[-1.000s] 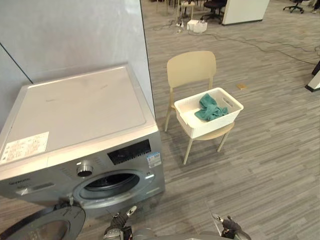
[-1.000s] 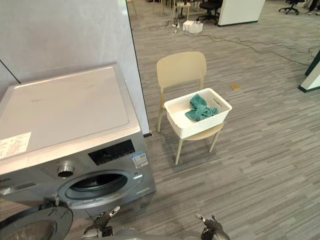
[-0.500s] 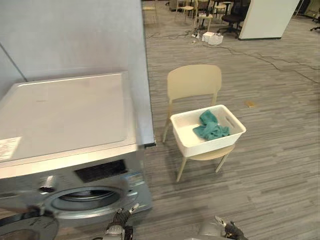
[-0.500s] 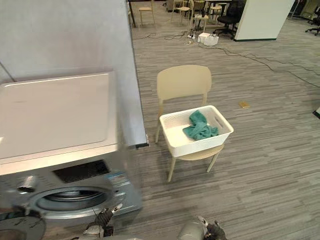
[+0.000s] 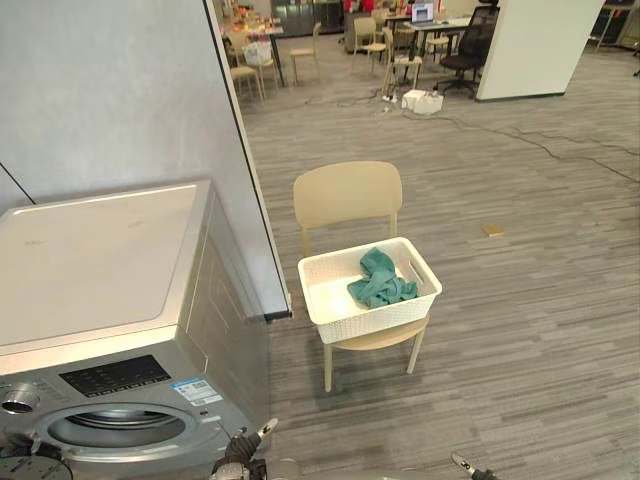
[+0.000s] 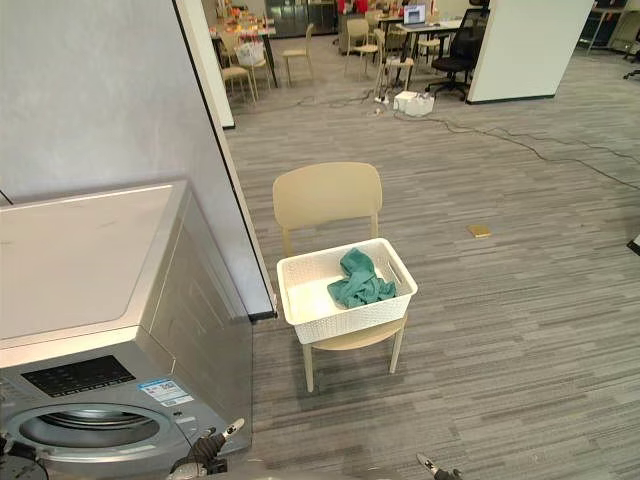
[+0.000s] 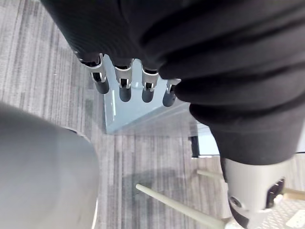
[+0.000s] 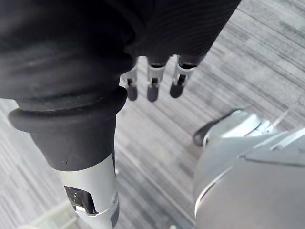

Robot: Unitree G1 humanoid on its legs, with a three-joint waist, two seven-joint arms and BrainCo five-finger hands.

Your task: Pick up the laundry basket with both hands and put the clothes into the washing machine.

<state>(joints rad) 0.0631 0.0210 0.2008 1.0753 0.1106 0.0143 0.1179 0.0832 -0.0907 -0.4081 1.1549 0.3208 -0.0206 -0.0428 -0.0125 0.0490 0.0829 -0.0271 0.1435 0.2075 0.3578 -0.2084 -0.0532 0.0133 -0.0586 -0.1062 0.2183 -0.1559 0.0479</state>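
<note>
Now — left hand (image 7: 133, 43), right hand (image 8: 162, 33): fingers (image 7: 125, 88) straight | laundry basket (image 5: 375, 322) well apart, on chair (image 5: 347, 195)

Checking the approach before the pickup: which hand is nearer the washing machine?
Left. The left hand hangs low beside the washing machine's front corner; the right hand hangs low over the floor, farther to the right, apart from it.

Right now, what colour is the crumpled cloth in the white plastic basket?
The crumpled cloth is teal green, clearest in the left eye view.
</note>
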